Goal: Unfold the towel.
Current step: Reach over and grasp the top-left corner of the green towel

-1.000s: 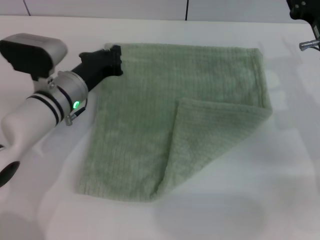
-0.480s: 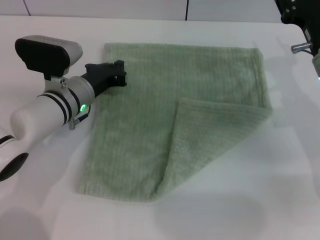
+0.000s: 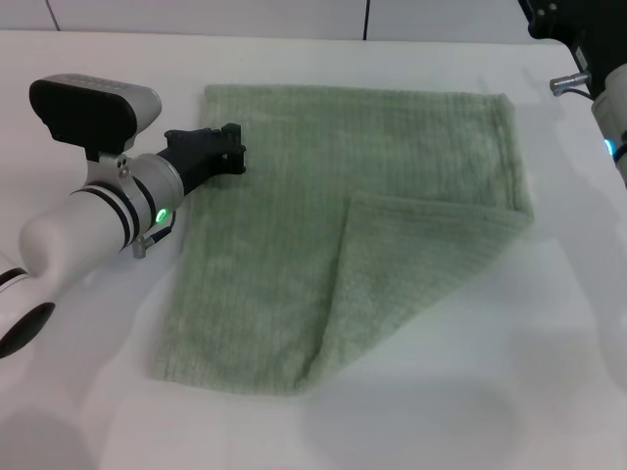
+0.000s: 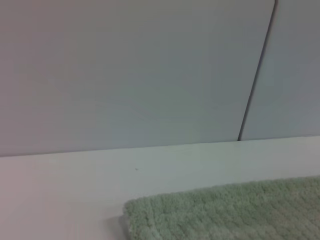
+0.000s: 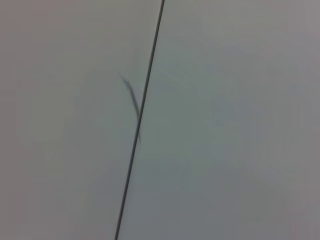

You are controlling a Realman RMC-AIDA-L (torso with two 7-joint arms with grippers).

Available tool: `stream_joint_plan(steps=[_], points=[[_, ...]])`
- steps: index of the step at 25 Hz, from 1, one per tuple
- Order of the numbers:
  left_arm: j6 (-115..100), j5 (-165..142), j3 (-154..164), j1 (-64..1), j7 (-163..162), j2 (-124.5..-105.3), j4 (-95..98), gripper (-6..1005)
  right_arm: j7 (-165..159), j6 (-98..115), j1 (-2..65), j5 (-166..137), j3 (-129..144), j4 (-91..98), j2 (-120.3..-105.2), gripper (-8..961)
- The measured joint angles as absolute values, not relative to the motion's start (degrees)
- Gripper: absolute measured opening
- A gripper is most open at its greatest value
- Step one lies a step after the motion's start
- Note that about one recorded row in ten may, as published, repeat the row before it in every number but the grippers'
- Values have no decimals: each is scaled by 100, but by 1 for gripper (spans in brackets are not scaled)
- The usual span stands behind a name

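Moved since the earlier frames: left gripper [image 3: 227,147] lowered near the towel's far left corner, little shifted over the last half second; right arm [image 3: 588,59] swung further into view at the far right. Towel position and fold unchanged.

White counter [image 3: 549,372] carrying everything, backed by pale wall panels [image 4: 125,75] with a dark seam, seen in both wrist views.

Towel [image 3: 284,245], sage green and ribbed, spread flat on the counter's middle, mostly open. Near right corner folded back over the cloth as a triangular flap [image 3: 402,284], its crease running from the right edge down to the near edge. Far left corner lying flat on the counter, shown close in the left wrist view [image 4: 225,210].

Left arm [image 3: 88,225], white with black rings and a lit green lamp, reaching in from the near left. Left gripper black, just above the towel's left edge near the far corner; fingers close together, nothing seen between them, contact with the cloth not clear.

Right arm only partly visible at the far right corner, well apart from the towel; gripper out of view.
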State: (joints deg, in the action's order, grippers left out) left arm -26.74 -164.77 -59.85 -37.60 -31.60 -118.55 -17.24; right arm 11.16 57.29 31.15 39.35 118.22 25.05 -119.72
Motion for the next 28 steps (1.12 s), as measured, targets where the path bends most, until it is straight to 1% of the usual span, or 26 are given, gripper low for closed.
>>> stream_joint_plan(steps=[18, 23, 26, 28], points=[[-2647, -16489, -5950, -3692, -3156, -11866, -1724, -2, 918, 5360, 3235, 3938, 11830, 2631, -11955, 653], [-2647, -16489, -5947, -3691, -3157, -11866, -1724, -1, 889, 4487, 3286, 3947, 11765, 3095, -11932, 652], [-2645, -16488, -5928, -3691, -3159, -11865, -1715, -1, 763, 3436, 3326, 3944, 11603, 3703, -11909, 651], [-2645, -16488, -5920, -3691, -3159, -11865, -1709, -1, 756, 3120, 3329, 3936, 11531, 3899, -11905, 651]])
